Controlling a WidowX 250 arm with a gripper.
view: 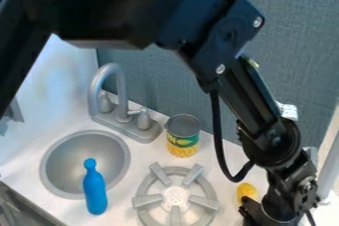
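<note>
Lying between the bottle (94,194), lower left, and the lump (246,193), lower right, is the burner (175,197); above it, the can (182,132) is seen. The white counter (142,163) is backed by a blue-grey partition (155,84). The lump (yellow, rather lemon-like) is aligned roughly up and down the frame, beside the gripper (260,215), whose opening cannot be told.

Black arm (248,91), slanting down rightward, hand (261,214) at lower right
</note>
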